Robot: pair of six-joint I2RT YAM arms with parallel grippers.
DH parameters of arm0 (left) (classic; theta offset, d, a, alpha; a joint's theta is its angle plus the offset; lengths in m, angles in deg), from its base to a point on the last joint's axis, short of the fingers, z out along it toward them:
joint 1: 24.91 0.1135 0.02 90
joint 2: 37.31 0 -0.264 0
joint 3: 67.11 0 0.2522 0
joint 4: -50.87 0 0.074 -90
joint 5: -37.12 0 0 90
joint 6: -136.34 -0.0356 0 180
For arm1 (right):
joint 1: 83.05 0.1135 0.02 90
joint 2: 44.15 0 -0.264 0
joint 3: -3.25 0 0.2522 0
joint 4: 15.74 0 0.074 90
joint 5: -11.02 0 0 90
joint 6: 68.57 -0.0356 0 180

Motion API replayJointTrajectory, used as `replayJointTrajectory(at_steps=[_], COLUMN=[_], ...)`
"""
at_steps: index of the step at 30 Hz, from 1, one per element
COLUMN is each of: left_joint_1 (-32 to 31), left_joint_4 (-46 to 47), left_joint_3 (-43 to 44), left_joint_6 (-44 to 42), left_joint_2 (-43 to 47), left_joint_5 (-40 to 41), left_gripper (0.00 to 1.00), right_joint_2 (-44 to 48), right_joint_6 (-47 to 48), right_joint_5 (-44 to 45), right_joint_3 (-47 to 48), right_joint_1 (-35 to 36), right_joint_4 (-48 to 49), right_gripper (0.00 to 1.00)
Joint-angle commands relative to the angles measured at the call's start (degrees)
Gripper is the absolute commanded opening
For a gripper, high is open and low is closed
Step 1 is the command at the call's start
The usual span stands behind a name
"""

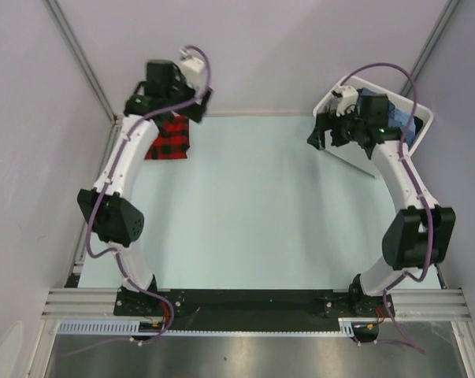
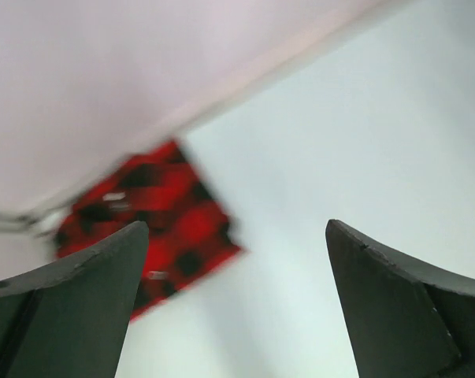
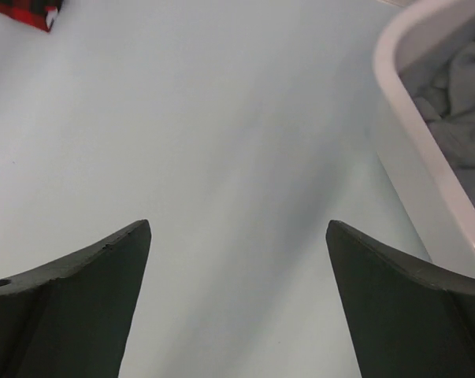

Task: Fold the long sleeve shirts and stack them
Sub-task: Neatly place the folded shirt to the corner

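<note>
Left gripper (image 2: 235, 228) and right gripper (image 3: 237, 224) gape empty; left arm (image 1: 125, 161) half-hides red-check shirt (image 1: 171, 142).

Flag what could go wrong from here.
1. The red shirt sits tight in the far-left corner of the table. When stacking there, the left gripper, open near it, could nudge it off the edge.
2. The cloth in the tub is bunched, so the open right gripper might snag the rim or lift several shirts.

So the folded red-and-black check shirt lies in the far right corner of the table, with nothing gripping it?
Wrong side: the red-and-black check shirt lies in the far left corner of the table, as the top external view shows. Nothing grips it.
</note>
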Motion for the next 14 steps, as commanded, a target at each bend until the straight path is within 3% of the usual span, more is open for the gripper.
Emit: replayJointTrajectory(at_steps=[1, 4, 7, 14], left_joint_1=[-7.27, -9.21, -10.19, -10.37], left_joint_4=[-5.1, -2.64, 0.52, 2.11], left_joint_3=[-13.75, -27.0, -33.79, -38.66], left_joint_6=[3.57, 9.37, 12.9, 15.01], left_joint_2=[10.28, 15.19, 18.8, 21.98], left_joint_5=[-7.13, -10.24, -9.28, -6.82], left_gripper=[0.99, 0.99, 0.99, 1.0], right_joint_2=[10.13, 17.77, 24.72, 31.32], right_joint_6=[-4.48, -4.48, -4.83, -3.17], right_joint_5=[-6.33, -6.86, -6.6, -5.19], right_joint_3=[-9.72, -19.64, -27.13, -32.42], right_joint_1=[-2.8, -2.62, -1.57, 0.28], right_joint_4=[-1.13, -1.04, -0.51, -0.42], right_gripper=[1.0, 1.0, 1.0, 1.0])
